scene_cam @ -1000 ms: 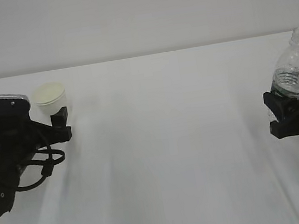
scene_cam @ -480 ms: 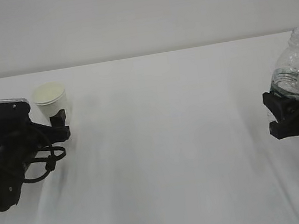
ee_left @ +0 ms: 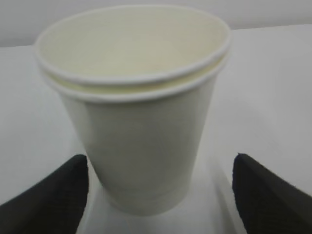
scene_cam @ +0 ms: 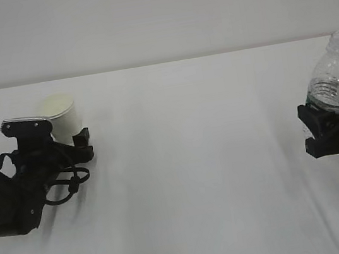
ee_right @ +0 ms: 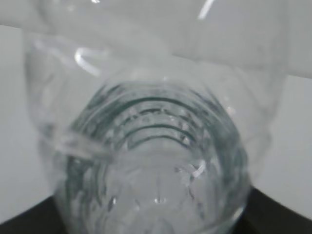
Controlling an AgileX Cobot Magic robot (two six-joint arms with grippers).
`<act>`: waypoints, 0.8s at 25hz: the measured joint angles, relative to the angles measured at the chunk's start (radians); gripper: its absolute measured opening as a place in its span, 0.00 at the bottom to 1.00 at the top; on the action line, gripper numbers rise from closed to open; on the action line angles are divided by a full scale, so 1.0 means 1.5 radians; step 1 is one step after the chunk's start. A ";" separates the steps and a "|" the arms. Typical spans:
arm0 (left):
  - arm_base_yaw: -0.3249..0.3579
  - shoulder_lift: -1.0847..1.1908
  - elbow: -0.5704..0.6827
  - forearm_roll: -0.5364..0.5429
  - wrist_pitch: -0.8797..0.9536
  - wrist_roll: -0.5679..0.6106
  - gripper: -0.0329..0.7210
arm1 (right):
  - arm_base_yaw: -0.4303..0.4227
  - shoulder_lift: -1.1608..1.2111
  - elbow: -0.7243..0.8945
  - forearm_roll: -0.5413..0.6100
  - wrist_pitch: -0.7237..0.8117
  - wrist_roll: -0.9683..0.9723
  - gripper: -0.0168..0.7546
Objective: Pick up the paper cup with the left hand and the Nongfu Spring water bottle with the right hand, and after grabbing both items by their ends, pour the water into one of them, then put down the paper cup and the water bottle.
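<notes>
Two arms: on white counter [scene_cam: 194, 161].
Left hand [scene_cam: 64, 146]: jaws spread wide, flanking upright paper cup [ee_left: 134, 117], untouched.
Right hand [scene_cam: 322, 126]: jaws clamped on upright Nongfu Spring water bottle [scene_cam: 334, 77].

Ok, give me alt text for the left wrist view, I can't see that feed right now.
A white paper cup stands upright on a white table, filling most of the frame, its cream inside empty as far as can be seen. The left gripper is open, one black finger at each side of the cup's base, neither touching it.
</notes>
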 joint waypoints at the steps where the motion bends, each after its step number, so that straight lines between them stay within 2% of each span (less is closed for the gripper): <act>1: 0.000 0.003 -0.007 0.000 0.000 0.000 0.95 | 0.000 0.000 0.000 0.000 0.000 0.000 0.54; 20: 0.015 0.051 -0.100 -0.003 0.000 -0.002 0.92 | 0.000 0.000 0.000 0.000 0.000 0.000 0.54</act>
